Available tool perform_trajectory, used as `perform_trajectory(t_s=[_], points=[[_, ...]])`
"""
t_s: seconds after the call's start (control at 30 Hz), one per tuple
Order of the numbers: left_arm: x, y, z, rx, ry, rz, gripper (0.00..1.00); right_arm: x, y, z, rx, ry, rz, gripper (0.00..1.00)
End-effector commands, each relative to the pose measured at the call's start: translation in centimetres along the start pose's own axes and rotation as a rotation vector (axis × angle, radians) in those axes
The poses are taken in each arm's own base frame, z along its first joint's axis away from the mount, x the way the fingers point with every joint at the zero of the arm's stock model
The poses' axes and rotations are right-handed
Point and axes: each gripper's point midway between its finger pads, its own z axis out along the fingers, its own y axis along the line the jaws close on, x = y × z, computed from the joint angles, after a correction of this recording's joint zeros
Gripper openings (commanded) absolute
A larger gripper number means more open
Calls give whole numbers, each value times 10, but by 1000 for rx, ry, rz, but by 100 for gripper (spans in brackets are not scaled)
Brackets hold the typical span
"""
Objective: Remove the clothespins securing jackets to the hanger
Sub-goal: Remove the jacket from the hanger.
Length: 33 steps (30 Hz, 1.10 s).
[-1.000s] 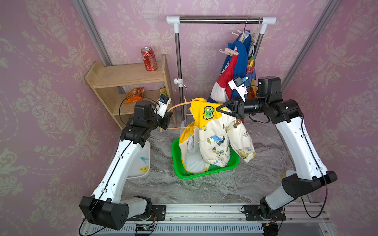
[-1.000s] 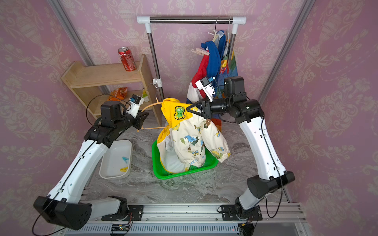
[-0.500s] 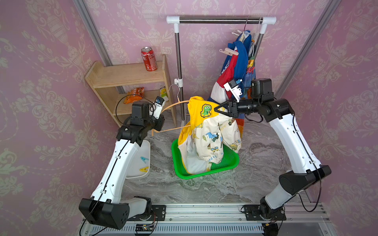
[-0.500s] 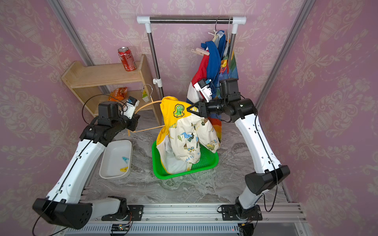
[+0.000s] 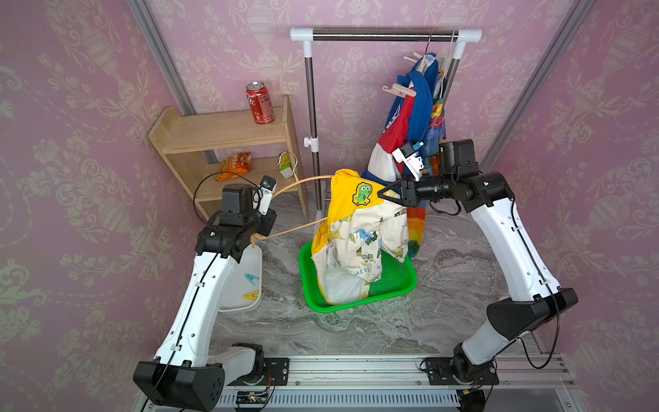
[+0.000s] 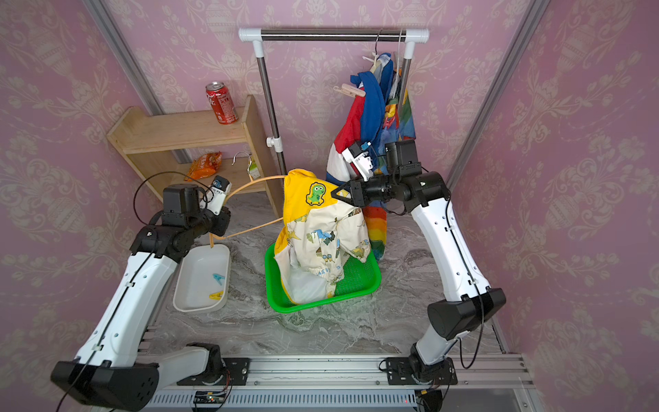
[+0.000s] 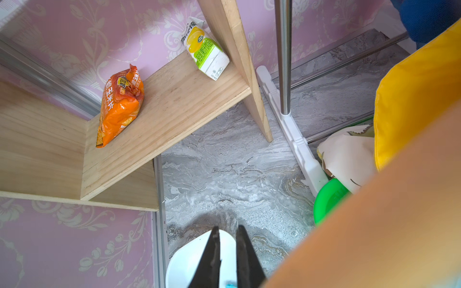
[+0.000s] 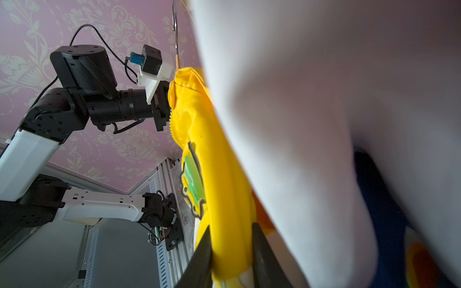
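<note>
While the left gripper (image 7: pixel 228 228) pinches the hanger (image 5: pixel 293 228) (jaws nearly together), we see the right gripper (image 5: pixel 380 194) clamped on the yellow jacket (image 5: pixel 356 232).

The left arm (image 5: pixel 199 303) and the right arm (image 5: pixel 510 242) have white shells on the long links and black joints; a thin black cable runs along each; each wrist carries a white camera mount (image 5: pixel 408 160) with a blue plug; the left hand (image 7: pixel 228 228) and the right hand (image 5: pixel 381 195) have black, pointed fingers (image 7: pixel 245 256).
</note>
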Motion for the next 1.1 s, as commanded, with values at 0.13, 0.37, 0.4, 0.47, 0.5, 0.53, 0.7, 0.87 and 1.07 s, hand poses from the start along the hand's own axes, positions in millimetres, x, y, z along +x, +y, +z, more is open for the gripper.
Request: perform_trajectory(t_s=[0.13,0.37,0.4,0.47,0.5,0.53,0.7,0.87,1.07], points=[[0,23,-22,-101,-18,-50,0,-1,-12,-23,99,-45,6,5],[12,27,-35,-125,-17,-106,0,-15,-26,-48,186,-163,14,3],[13,27,-37,-126,-21,-116,0,-16,-27,-50,190,-170,18,4],[16,28,-40,-133,-18,-129,0,-13,-29,-52,190,-166,28,8],[17,30,-42,-139,-18,-134,0,-11,-30,-53,191,-162,33,8],[19,31,-44,-144,-15,-139,0,-9,-31,-53,193,-156,35,8],[26,35,-49,-153,0,-159,0,2,-39,-51,199,-129,53,11],[27,33,-49,-143,-1,-179,0,13,-34,-43,106,-92,85,25],[23,26,-43,-95,-12,-211,0,24,-32,-32,37,-68,139,29]])
